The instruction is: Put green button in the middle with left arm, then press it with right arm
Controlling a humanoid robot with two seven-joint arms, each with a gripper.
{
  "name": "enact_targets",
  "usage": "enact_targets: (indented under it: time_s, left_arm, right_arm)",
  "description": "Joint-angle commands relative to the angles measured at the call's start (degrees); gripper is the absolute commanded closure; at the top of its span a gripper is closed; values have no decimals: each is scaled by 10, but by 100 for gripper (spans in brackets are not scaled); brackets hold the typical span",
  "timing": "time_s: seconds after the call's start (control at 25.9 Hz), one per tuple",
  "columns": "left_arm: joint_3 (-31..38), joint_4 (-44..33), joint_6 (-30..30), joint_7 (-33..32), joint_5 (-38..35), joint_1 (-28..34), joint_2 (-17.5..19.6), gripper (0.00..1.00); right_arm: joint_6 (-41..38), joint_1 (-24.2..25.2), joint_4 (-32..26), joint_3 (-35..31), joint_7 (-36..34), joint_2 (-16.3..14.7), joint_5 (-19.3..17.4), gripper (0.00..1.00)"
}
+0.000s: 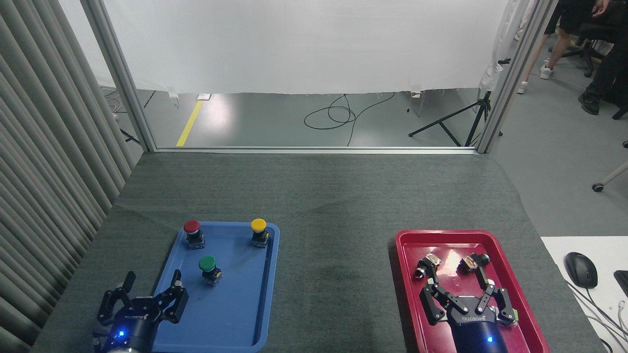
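The green button stands upright in the blue tray, nearer the tray's front than the other buttons. My left gripper hovers open at the tray's near left corner, a short way in front and left of the green button, touching nothing. Over the red tray at the right, my right gripper is spread open and holds nothing. The middle between the two trays is bare dark felt.
A red-capped button and a yellow-capped button stand at the blue tray's far end. A ribbed curtain lines the left side. A white desk with a mouse adjoins the right. A person's legs show at the far right.
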Motion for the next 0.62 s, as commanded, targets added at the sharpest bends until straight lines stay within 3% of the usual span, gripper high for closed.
enact_targets:
  time_s: [0.0,0.58]
  left_arm:
    - [0,0,-12,-2,6,0,-1,0]
    - [-3,-15,-16,5,7,4,1,0]
  right_arm:
    - [-7,1,0,-9,-2,-3,-2,0]
    - [-10,2,1,-9,0,2,-2,0]
